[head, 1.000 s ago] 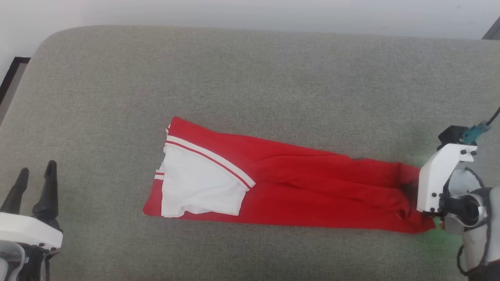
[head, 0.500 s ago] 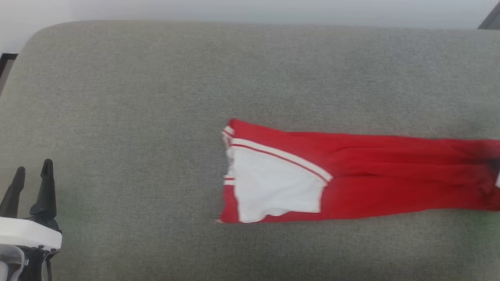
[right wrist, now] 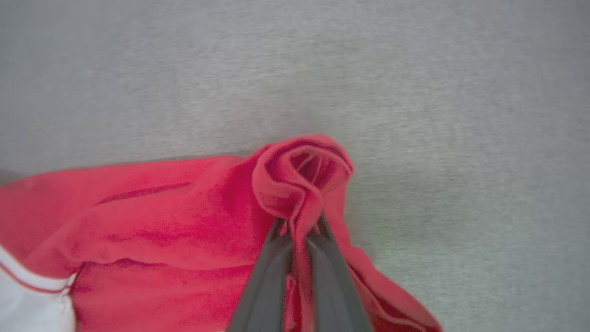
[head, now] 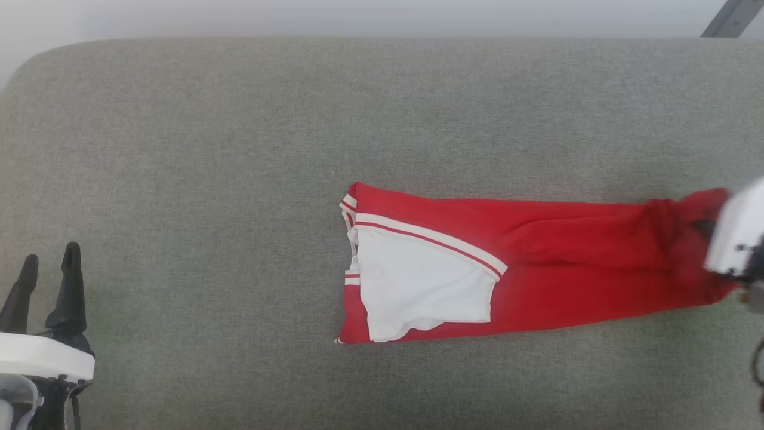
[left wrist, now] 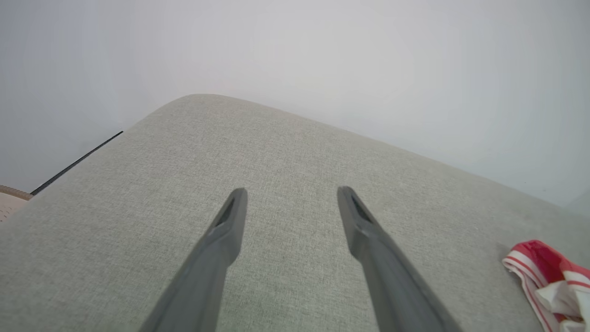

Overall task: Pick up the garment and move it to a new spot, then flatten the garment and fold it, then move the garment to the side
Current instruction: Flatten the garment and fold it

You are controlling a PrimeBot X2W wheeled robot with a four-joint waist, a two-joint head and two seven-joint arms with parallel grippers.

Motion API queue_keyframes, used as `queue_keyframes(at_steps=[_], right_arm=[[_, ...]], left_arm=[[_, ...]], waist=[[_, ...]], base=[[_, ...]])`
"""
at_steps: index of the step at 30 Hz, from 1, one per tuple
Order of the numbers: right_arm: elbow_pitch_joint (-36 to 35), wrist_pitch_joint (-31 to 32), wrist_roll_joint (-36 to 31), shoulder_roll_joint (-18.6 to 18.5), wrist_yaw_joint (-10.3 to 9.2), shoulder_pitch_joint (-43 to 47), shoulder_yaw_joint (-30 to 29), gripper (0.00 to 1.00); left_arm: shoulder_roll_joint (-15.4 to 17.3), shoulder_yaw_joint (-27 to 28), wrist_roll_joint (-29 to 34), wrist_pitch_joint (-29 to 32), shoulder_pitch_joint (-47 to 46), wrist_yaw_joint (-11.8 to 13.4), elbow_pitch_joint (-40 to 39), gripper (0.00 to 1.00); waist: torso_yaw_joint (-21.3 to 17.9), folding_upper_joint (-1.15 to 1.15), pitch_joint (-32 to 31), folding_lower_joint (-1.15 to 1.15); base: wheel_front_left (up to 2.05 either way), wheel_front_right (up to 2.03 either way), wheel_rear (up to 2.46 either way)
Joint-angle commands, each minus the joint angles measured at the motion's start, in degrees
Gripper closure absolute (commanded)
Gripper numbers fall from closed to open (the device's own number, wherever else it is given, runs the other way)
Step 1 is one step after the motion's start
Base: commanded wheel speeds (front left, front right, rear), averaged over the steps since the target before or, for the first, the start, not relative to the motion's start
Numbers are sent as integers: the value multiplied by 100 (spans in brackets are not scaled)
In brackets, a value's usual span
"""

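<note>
The garment (head: 537, 269) is a red shirt folded into a long strip on the grey cushion, its white sleeve (head: 424, 286) with striped trim on top at the left end. My right gripper (right wrist: 297, 226) is shut on a bunched red fold of the garment (right wrist: 184, 221) at its right end, and its white wrist housing (head: 737, 236) shows at the right edge of the head view. My left gripper (left wrist: 290, 196) hovers open over bare cushion, with a striped corner of the garment (left wrist: 548, 276) to its right. In the head view the left gripper (head: 48, 263) stands at lower left, far from the shirt.
The grey cushion (head: 239, 149) spans the head view with a rounded far-left corner. A pale wall (left wrist: 322, 55) lies beyond its far edge. A dark strip (head: 725, 18) shows at the top right.
The head camera has turned, shifting the picture. The right gripper keeps its hold on the garment's right end, which has straightened and been drawn right. The left gripper stays put.
</note>
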Motion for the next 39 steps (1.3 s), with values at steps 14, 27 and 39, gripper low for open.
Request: queue_keyframes(at_steps=[14,27,39], right_arm=[[-1077,260,705,806,-7,223,1816,100],[51,-430,994,954,-7,-187,2885,100],[1278,-1158,1568,957,-7,-737,3770,56]], left_arm=[[-97,-263,-20,-33,-119,-33,-28,0],[-237,-709,-88,-33,-394,-34,125,0],[-276,-876,-160,-34,-557,-34,242,0]], waist=[[284,0,-182,0],[819,0,-271,0],[1001,0,-290,0]], base=[[0,0,0],[0,0,0],[0,0,0]])
